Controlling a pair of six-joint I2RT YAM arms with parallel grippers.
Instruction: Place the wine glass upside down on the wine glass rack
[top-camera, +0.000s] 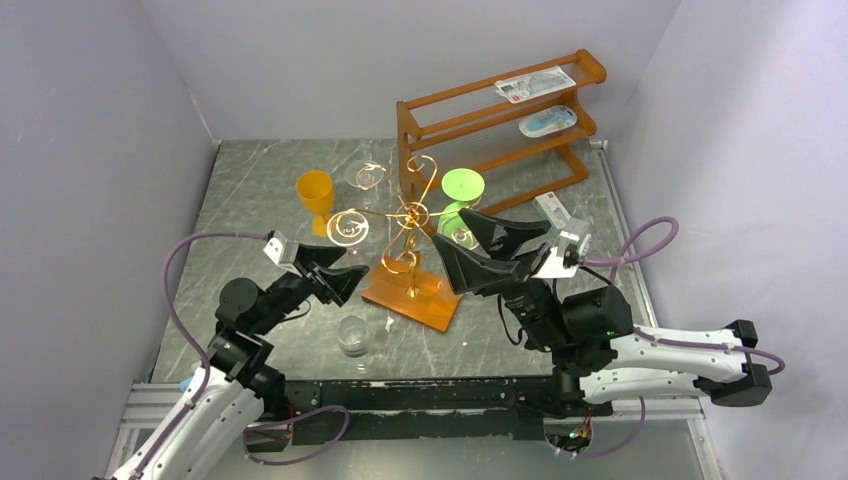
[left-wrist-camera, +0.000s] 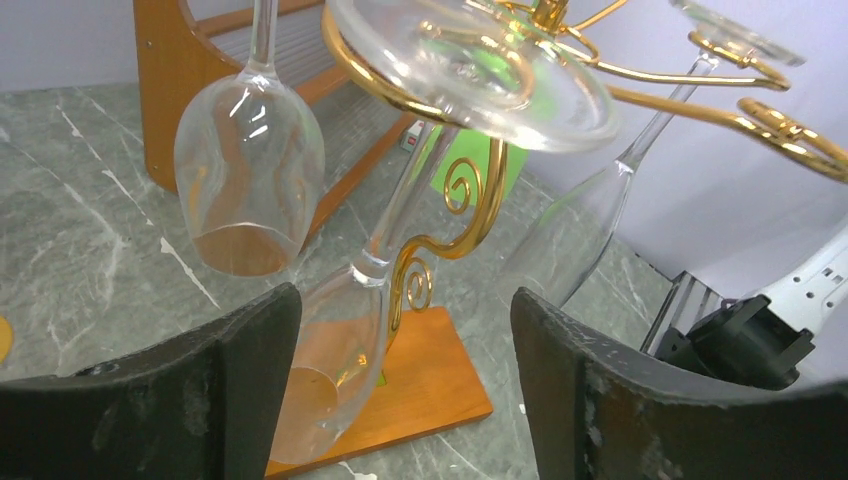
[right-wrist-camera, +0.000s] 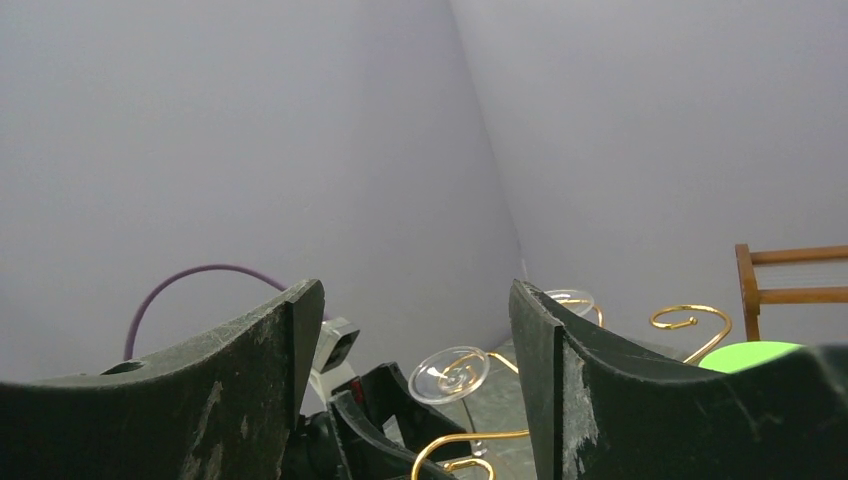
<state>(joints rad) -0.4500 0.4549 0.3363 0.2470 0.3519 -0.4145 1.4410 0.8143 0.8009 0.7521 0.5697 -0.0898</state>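
The clear stemmed wine glass (left-wrist-camera: 335, 365) hangs upside down and tilted on the gold wire wine glass rack (left-wrist-camera: 468, 222). Its round foot is caught in a curled scroll arm and its bowl slants down toward the rack's flat orange-brown wooden base. The left hand (left-wrist-camera: 405, 300) sits around the bowl with its black fingers spread wide, gripping nothing. Two more clear glasses hang nearby from other arms. The right hand (top-camera: 482, 250) hovers just beside the rack, fingers likewise spread and empty. On the grey marbled table (top-camera: 260, 190) stand an orange plastic goblet (top-camera: 315, 192), a small clear tumbler (top-camera: 353, 335) and a brown wooden three-tier shelf (top-camera: 500, 120).
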